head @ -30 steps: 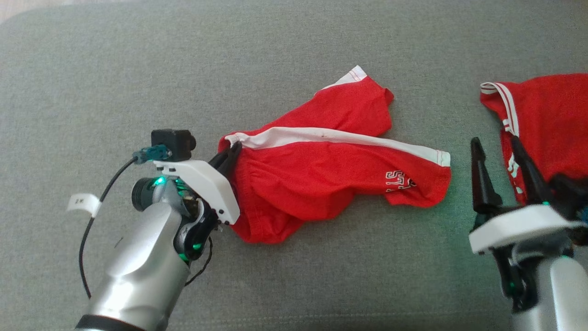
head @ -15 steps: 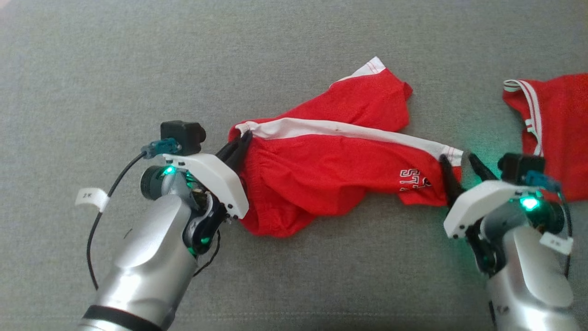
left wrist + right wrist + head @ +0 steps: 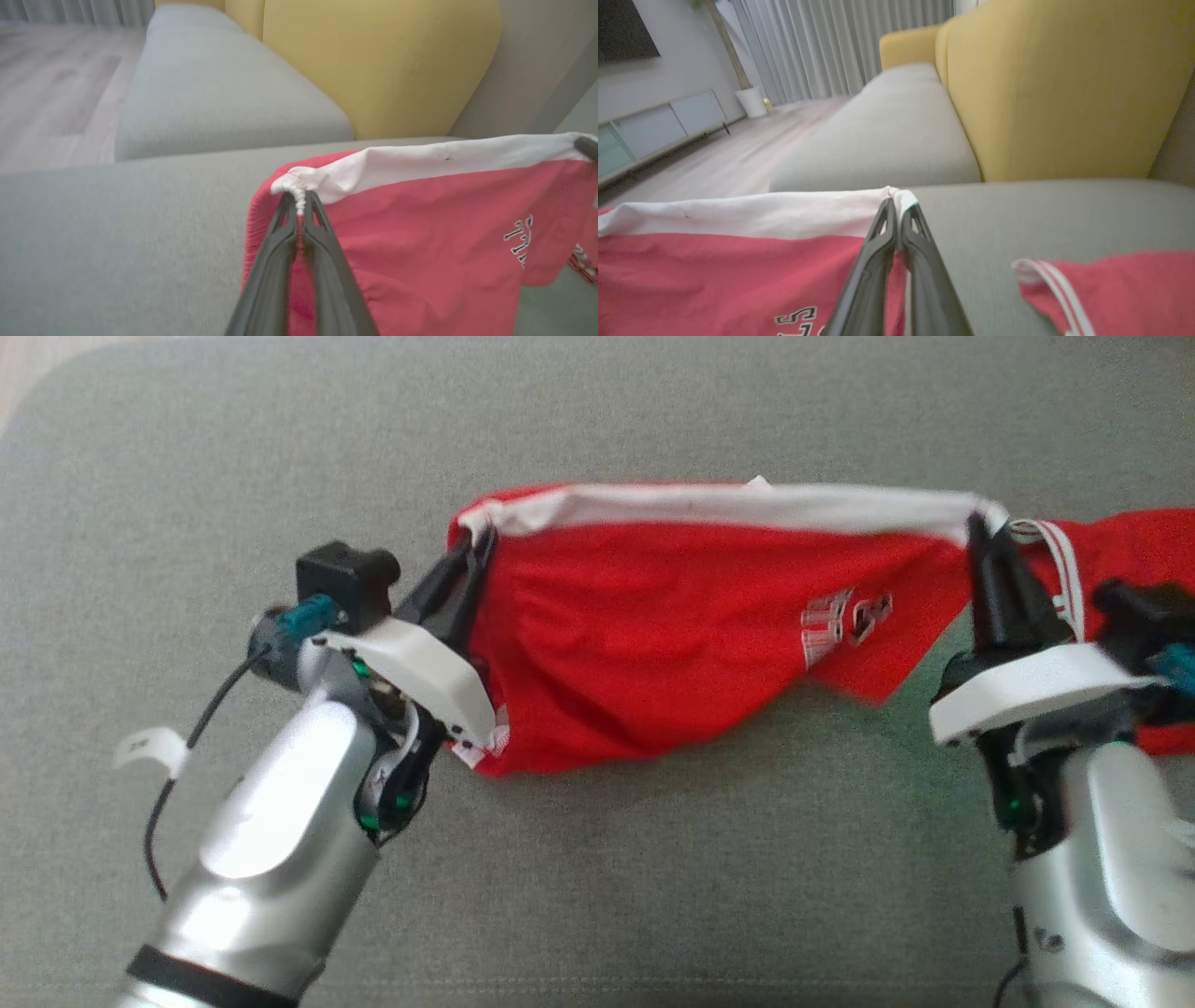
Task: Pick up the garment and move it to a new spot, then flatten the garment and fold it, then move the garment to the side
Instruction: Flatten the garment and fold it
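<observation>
Pinching opposite ends of its white band, the left gripper [image 3: 474, 537] and right gripper [image 3: 978, 527] are both clamped on the red garment [image 3: 653, 616], stretched between them over the grey sofa seat [image 3: 653, 877]. The wrist views add a yellow backrest [image 3: 373, 60]. A second red garment [image 3: 1139, 537] lies beside the right gripper.

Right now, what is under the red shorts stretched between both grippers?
Grey sofa cushion shows around the shorts; the part directly beneath their fabric is covered, so anything there cannot be seen.
</observation>
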You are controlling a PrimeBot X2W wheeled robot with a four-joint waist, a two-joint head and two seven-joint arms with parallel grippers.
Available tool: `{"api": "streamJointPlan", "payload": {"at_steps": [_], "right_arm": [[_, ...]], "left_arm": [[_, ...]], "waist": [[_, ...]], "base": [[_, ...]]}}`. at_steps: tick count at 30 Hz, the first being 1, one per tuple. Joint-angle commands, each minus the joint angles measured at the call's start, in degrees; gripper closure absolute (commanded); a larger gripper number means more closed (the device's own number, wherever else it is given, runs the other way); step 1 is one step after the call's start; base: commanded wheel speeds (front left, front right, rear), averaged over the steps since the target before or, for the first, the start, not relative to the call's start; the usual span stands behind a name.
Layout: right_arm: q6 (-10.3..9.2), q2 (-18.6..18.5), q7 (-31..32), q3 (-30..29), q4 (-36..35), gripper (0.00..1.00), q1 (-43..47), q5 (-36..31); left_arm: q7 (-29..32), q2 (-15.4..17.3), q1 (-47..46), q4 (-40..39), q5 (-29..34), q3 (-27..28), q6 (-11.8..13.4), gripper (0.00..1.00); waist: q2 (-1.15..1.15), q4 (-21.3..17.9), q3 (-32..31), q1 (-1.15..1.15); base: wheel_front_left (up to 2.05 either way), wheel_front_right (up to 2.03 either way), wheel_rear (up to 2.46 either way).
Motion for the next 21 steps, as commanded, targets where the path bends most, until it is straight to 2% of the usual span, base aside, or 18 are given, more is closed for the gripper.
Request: {"api": "streamJointPlan", "payload": {"at_steps": [1, 3, 12, 16, 21], "right_arm": [[0.39, 0.01, -0.49, 1.19, -5.36, 1.0, 0.24, 0.43], [0.39, -0.46, 0.47, 1.21, -13.6, 1.0, 0.58, 0.54], [0.39, -3.03, 5.83, -0.07, -35.59, 1.0, -1.5, 0.08], [0.39, -3.75, 8.7, -0.57, -41.43, 1.0, -2.84, 0.05], [0.39, -3.7, 11.1, -1.78, -43.78, 1.0, -3.64, 0.74]], "left_arm": [[-0.72, 2.4, -3.1, -4.15, 1.07, 2.08, 0.91, 1.0], [-1.04, 4.7, -3.58, -10.31, 3.51, 2.3, 3.01, 1.0], [0.31, 10.06, -5.58, -32.2, 7.41, 5.81, 8.25, 1.0], [2.0, 11.69, -5.99, -39.88, 8.1, 7.32, 9.93, 1.0], [4.29, 12.76, -5.2, -44.49, 8.01, 7.94, 11.25, 1.0]], "waist": [[0.0, -0.33, -1.33, 0.0], [0.0, -0.37, -3.06, 0.0], [0.0, 0.16, -8.29, 0.0], [0.0, 0.13, -10.03, 0.0], [0.0, 0.14, -10.48, 0.0]], "base": [[0.0, 0.0, 0.0], [0.0, 0.0, 0.0], [0.0, 0.0, 0.0], [0.0, 0.0, 0.0], [0.0, 0.0, 0.0]]}}
